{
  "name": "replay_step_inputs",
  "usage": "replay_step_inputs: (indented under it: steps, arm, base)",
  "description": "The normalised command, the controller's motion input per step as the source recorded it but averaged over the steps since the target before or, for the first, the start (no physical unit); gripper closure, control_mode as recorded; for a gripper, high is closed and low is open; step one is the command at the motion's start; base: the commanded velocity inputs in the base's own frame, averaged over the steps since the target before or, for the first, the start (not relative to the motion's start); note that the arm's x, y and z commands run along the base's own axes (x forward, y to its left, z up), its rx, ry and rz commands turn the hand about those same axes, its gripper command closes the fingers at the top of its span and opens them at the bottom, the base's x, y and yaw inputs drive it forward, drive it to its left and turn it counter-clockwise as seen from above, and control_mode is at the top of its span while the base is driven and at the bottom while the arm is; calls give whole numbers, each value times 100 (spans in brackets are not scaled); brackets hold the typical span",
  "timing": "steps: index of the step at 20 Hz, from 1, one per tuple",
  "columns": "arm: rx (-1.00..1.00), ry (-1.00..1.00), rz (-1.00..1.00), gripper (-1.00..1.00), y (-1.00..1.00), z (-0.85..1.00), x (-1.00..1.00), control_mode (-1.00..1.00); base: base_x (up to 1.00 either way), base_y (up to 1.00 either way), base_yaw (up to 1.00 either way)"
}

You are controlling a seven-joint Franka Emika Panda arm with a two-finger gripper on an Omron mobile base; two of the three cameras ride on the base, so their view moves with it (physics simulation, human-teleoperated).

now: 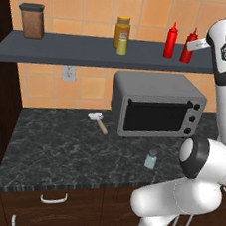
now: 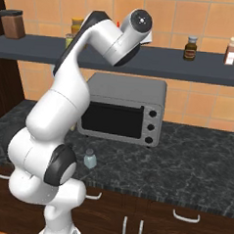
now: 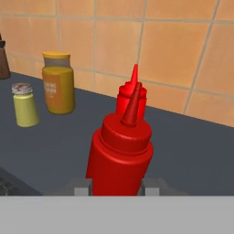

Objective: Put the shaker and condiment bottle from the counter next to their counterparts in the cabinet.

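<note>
My gripper (image 3: 119, 187) is shut on the red condiment bottle (image 3: 119, 153), its fingers on either side of the bottle's lower body. I hold it upright at the cabinet (image 1: 92, 52), close in front of its counterpart, a near-identical red bottle (image 3: 132, 91). From the left base the held condiment bottle (image 1: 188, 48) stands just right of the other red bottle (image 1: 170, 40), with the gripper (image 1: 195, 45) beside it. Further left on the shelf is the yellow-green shaker (image 3: 25, 104). The pale glass shaker (image 1: 151, 160) stands on the counter in front of the toaster oven.
A grey toaster oven (image 1: 158, 108) sits under the shelf. An amber jar (image 3: 58, 82) stands by the yellow-green shaker. A brown canister (image 1: 32, 21) is at the shelf's left end, two small bottles (image 2: 191, 48) at its right. A wooden-handled tool (image 1: 98, 120) lies on the counter.
</note>
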Motion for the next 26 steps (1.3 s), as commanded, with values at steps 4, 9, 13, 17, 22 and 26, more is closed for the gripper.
replay_step_inputs:
  steps: [4, 9, 13, 17, 22, 26]
  arm:
    - [0, 0, -1, 100, 0, 0, 3, -100]
    - [0, 0, -1, -100, 1, 0, 7, -100]
    - [0, 0, -2, -100, 3, -4, 6, -100]
    - [0, 0, -2, -100, 0, -3, 1, -100]
    - [0, 0, -1, -100, 0, 0, 0, -100]
    - [0, 0, 0, -100, 0, 0, -72, -100]
  base:
    - [0, 0, 0]
    - [0, 0, 0]
    - [0, 0, 0]
    - [0, 0, 0]
    - [0, 0, 0]
    - [0, 0, 0]
